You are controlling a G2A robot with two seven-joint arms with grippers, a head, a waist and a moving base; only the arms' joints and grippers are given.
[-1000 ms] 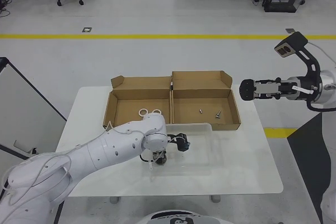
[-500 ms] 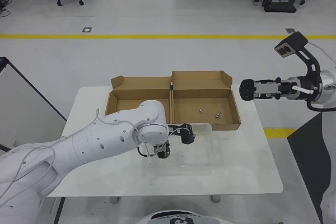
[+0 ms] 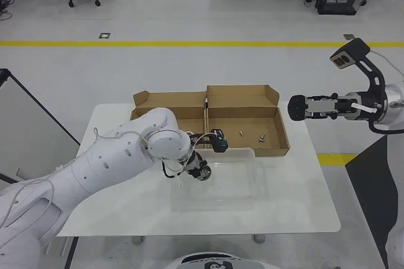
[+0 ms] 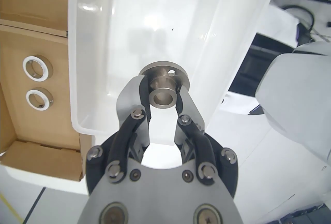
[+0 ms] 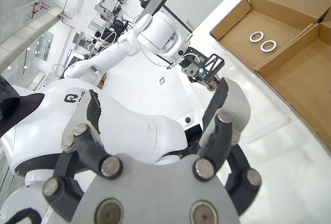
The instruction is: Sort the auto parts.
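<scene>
My left gripper (image 4: 163,99) is shut on a metal flanged bushing (image 4: 163,80), held above the clear plastic tray (image 4: 165,15). In the top view that gripper (image 3: 202,172) hangs over the tray's (image 3: 249,188) back left part, near the cardboard boxes. Two white-rimmed rings (image 4: 38,71) (image 4: 38,99) lie in the left box (image 3: 148,131). The right box (image 3: 273,124) holds two small metal parts (image 3: 242,132) (image 3: 262,137). My right gripper (image 5: 155,106) stands open with nothing in it, in the air beyond the table's right edge (image 3: 293,107).
The two open cardboard boxes stand side by side at the back of the white table (image 3: 303,195), with the tray just in front of them. A dark-framed panel (image 3: 20,128) stands to the left of the table.
My left gripper has moved with the bushing toward the boxes and slightly right, and the arm's elbow swung left. The right arm has kept still.
</scene>
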